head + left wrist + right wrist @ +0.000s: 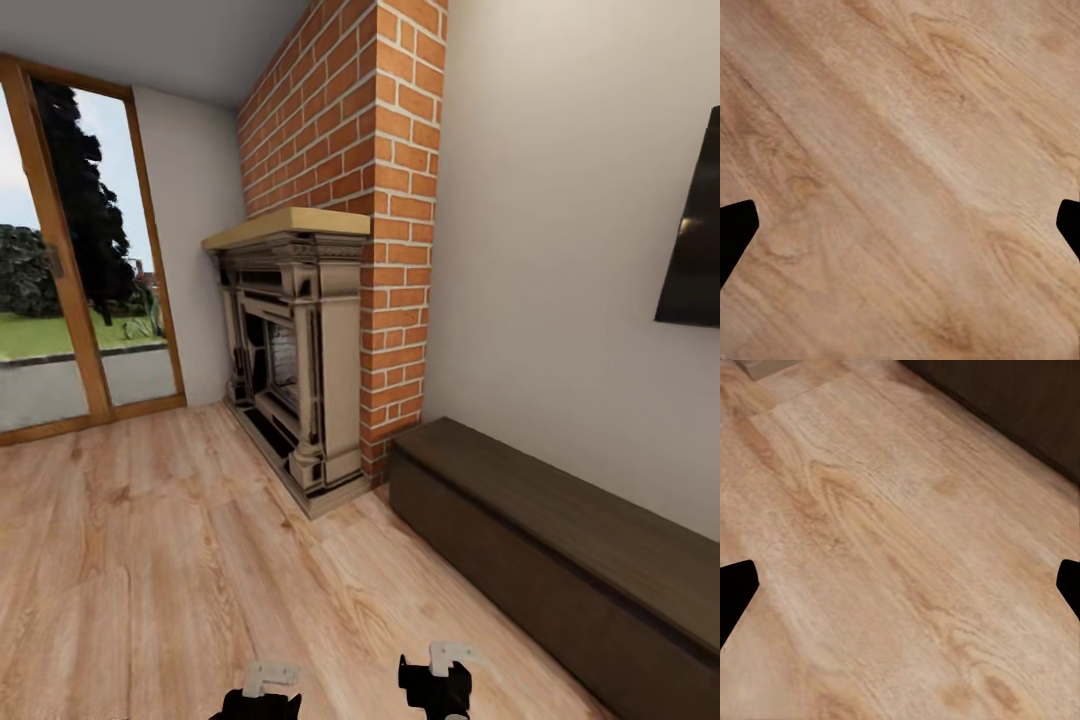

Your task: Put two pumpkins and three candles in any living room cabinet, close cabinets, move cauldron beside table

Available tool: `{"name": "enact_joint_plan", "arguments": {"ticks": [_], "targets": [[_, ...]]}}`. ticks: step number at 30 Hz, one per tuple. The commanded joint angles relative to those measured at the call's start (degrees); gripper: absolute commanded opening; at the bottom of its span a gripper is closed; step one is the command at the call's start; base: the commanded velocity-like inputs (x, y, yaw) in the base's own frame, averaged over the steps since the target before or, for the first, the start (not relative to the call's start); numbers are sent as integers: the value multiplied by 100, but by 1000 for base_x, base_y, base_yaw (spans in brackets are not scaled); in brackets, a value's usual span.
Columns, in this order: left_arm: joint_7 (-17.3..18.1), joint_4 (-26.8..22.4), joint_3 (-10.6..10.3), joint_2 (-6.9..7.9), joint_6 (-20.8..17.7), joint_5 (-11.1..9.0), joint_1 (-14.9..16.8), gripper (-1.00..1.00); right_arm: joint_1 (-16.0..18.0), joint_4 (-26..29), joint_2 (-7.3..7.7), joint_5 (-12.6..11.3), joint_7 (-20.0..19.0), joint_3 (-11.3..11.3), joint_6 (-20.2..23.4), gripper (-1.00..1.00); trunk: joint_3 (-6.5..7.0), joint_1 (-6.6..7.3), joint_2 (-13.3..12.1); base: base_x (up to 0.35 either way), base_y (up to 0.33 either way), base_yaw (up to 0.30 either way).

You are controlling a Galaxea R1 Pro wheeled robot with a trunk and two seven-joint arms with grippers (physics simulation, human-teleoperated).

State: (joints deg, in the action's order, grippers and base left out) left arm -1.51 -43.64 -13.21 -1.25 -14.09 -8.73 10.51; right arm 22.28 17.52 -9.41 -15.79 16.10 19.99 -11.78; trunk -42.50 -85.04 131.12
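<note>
The long, low dark-brown cabinet (560, 540) runs along the right wall, and its fronts look closed. Its dark front also crosses a corner of the right wrist view (1020, 397). My left gripper (262, 692) and right gripper (440, 680) hang low over the wooden floor, at the bottom edge of the head view. Both are open and hold nothing. In the left wrist view the left gripper (900, 225) has only bare floorboards between its fingertips. The right gripper (900, 585) is likewise spread wide over the floor. The pumpkins, candles, cauldron and table are out of view.
A brick chimney (350, 130) with a beige fireplace (295, 360) juts from the wall left of the cabinet. A glass door with a wooden frame (60, 300) is at the far left. A dark screen (695, 240) hangs above the cabinet. Open wooden floor (150, 560) lies ahead.
</note>
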Motion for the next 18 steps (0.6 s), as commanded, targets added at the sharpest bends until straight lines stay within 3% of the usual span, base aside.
{"name": "enact_joint_plan", "arguments": {"ticks": [1, 18], "targets": [[-16, -4, -15, 2, -24, -56, 4, 100, 5, -3, 2, -58, 34, 49, -26, 100, -6, -1, 3, 215, 273, 293], [-25, -4, -15, 2, -24, -50, 4, 100, 5, -3, 0, -38, 34, 49, -27, 100, -6, -1, 3, 254, 237, 293]]}}
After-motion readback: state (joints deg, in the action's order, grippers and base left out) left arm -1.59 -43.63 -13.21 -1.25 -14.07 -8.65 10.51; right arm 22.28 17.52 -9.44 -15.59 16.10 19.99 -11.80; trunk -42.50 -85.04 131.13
